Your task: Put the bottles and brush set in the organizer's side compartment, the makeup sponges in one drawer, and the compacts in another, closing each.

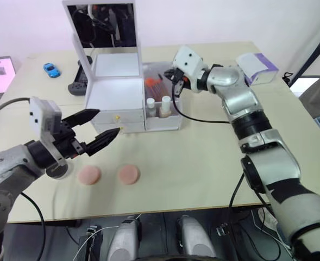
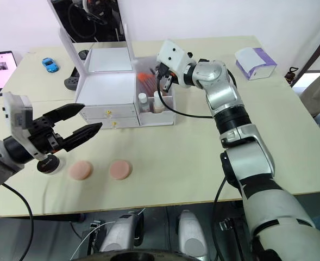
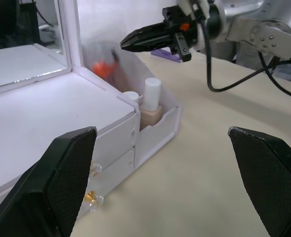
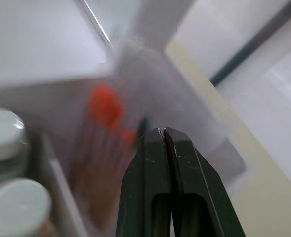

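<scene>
Gaping left gripper [image 1: 94, 130] jaws, empty | right gripper [image 4: 163, 132] jaws closed, empty

- Your organizer [image 1: 116, 103] is white all over, with small gold knobs [image 1: 117, 117] on its drawer fronts.
- In the side compartment you have an orange-tipped brush set [image 1: 154, 81] in a frosted clear sleeve, and two bottles [image 1: 158, 106] — one clear body, one beige, white caps.
- The two makeup sponges [image 1: 108, 175] are a soft pink, lying on the pale cream table [image 1: 203, 163].
- Your left gripper [image 1: 97, 130] and right gripper [image 3: 135, 38] both have black fingers — the arms behind them are silver and white.
- The compact [image 2: 46, 163] is black.
- At the far side: a blue toy car [image 1: 51, 69], a dark grey game controller [image 1: 79, 81], and a white box with a purple band [image 1: 257, 68].
</scene>
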